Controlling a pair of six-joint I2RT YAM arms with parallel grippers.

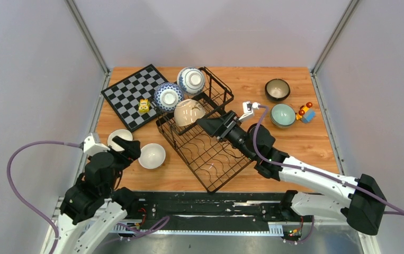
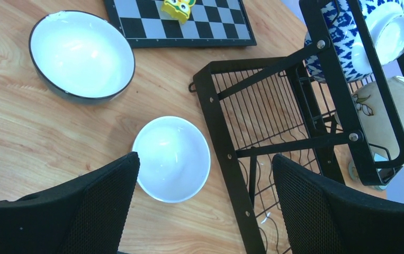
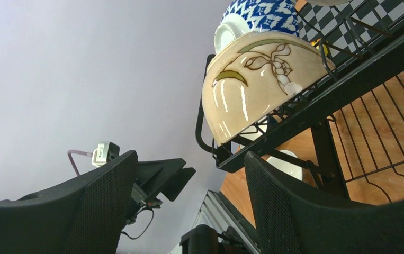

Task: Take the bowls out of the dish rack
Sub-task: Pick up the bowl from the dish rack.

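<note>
The left end effector (image 1: 127, 146), jaws spread, hangs over the white bowl (image 1: 152, 155) near the worktop's (image 1: 316, 153) left edge, the right end effector (image 1: 202, 123), likewise released, just short of the beige bowl (image 1: 189, 112) in the dish rack (image 1: 210, 159)

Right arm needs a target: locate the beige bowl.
Top view, centre: beige bowl tipped in the dish rack, upper basket, between a blue-and-white bowl and the right gripper.
</note>
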